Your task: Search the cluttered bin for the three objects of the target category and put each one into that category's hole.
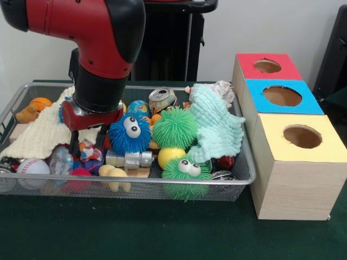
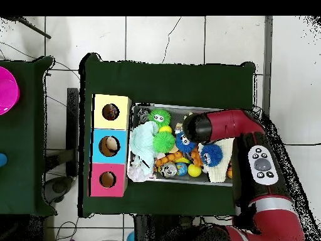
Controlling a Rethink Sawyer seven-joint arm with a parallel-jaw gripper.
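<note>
Tool [image 1: 87, 145] down in bin [image 1: 162, 184], left part; fingers spread, nothing visibly gripped; blue fuzzy toy [image 1: 129, 133] just beside, toward boxes [image 1: 295, 179].

bin [image 1: 246, 162]: wire mesh metal | boxes [image 1: 295, 184]: matt wood; towel [image 1: 217, 127]: nubby cloth

The gripper [image 1: 87, 145] fingertips are being hidden among toys behind the baseball [image 1: 33, 166]; the grip is being left unreadable.

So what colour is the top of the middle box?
Blue top, seen best in the front view.
</note>
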